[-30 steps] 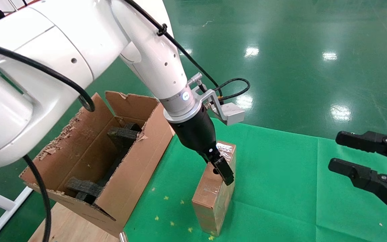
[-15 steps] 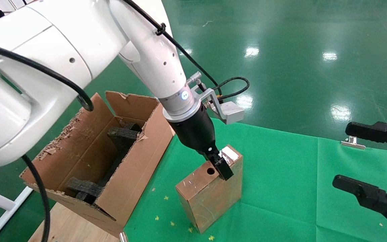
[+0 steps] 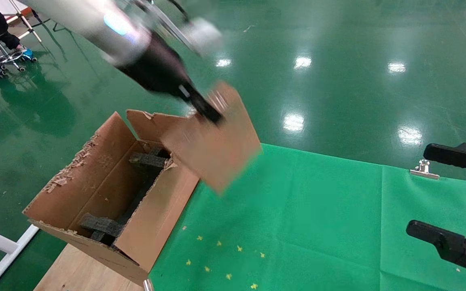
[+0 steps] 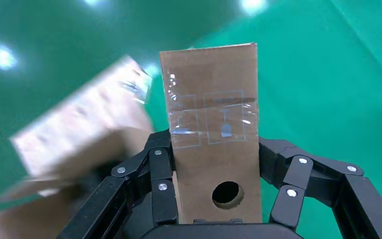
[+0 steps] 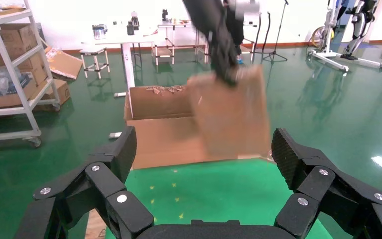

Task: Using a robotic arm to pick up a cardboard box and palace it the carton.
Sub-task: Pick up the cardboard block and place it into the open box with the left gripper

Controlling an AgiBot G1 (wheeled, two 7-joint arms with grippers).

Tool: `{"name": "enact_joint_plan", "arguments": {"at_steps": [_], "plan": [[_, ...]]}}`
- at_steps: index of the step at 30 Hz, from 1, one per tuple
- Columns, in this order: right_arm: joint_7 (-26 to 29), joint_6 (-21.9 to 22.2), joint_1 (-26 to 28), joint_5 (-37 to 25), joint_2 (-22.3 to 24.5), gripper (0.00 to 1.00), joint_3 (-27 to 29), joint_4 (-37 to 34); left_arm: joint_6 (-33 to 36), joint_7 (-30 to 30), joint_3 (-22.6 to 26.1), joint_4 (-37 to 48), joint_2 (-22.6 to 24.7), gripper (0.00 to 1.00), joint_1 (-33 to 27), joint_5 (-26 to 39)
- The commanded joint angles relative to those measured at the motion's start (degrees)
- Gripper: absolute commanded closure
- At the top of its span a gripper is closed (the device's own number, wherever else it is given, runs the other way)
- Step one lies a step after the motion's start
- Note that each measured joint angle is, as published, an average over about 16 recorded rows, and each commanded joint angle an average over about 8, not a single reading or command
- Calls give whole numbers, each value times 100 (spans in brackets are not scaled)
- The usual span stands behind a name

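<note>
Left gripper (image 3: 210,115) clamps cardboard box (image 3: 212,141) beside carton (image 3: 107,190); hole visible wrist-side.

Cardboard box (image 3: 212,149): plain brown, with glossy clear tape over faint pale-blue printed symbols and one round black hole in its narrow face. Carton (image 3: 107,190): brown corrugated, holding black foam blocks (image 3: 102,227). Cloth (image 3: 318,218): bright green, speckled with small yellow stars; floor (image 3: 358,60): glossy dark green; grippers: black.
</note>
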Motion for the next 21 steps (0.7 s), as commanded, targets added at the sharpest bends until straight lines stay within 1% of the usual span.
{"name": "enact_joint_plan", "arguments": {"at_steps": [1,5,9,15,21], "plan": [[0,0,0,0,0,0,0,0,-130,134,-106,-92,-337,100,-258,20],[0,0,0,0,0,0,0,0,-228,392,-136,-48,-745,100,-620,245],[0,0,0,0,0,0,0,0,-219,612,-3,152,-1022,100,-729,570],[0,0,0,0,0,0,0,0,-266,1105,202,726,-1360,100,-406,819],[0,0,0,0,0,0,0,0,-574,1686,245,1571,-1543,100,46,794]]}}
